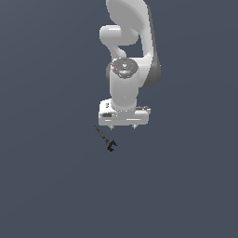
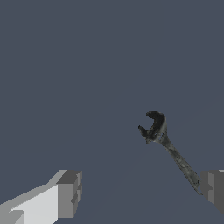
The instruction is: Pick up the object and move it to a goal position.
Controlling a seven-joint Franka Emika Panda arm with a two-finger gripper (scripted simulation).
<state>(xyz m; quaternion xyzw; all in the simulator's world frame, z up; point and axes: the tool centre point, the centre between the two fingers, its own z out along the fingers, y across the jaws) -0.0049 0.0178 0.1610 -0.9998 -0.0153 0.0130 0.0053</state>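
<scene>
Hand state: the hand (image 1: 123,126) is hanging with its two fingers spread wide and pinching nothing; in the wrist view one finger pad (image 2: 69,194) and the other are showing far apart.
Wrench location: the small black wrench (image 1: 106,139) is lying flat on the dark worktop (image 1: 46,186), apart from the hand and untouched.
Direction from hand: in the exterior view the wrench is sitting just below the hand and off toward the exterior view's left, not centred between the fingers.
Long axis: the shaft is running on a diagonal, with the open C-shaped end (image 2: 153,127) pointing away from the hand and the shaft's tail reaching close to one finger in the wrist view.
Judged need: the hand is probably needing to shift sideways over the shaft and turn so its fingers straddle the thin shaft before lowering.
Goal position: no marker is showing in either view.
</scene>
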